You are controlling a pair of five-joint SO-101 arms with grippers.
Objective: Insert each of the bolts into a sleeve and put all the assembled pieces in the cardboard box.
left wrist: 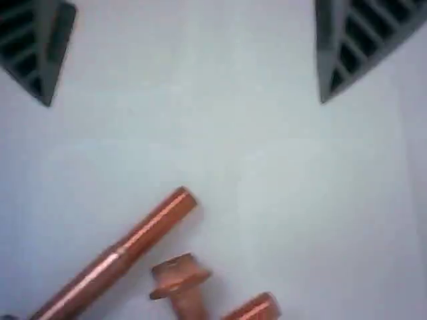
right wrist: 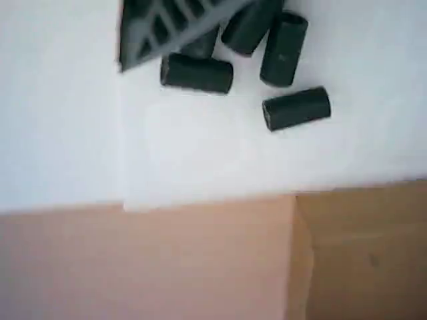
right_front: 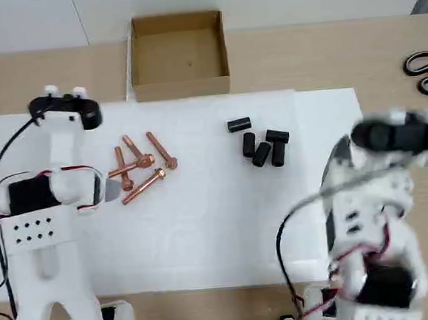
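A white sheet point(right_front: 204, 227) covers the light wooden table point(right_front: 302, 57), scissors point(right_front: 423, 69) near its edge.

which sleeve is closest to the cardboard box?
The lone sleeve lying crosswise, apart from the other four, which bunch together farther from the cardboard box.

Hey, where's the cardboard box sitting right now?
In the high view, the open brown cardboard box sits on the wooden table just beyond the far edge of the white mat, behind the copper bolts and black cylindrical sleeves.
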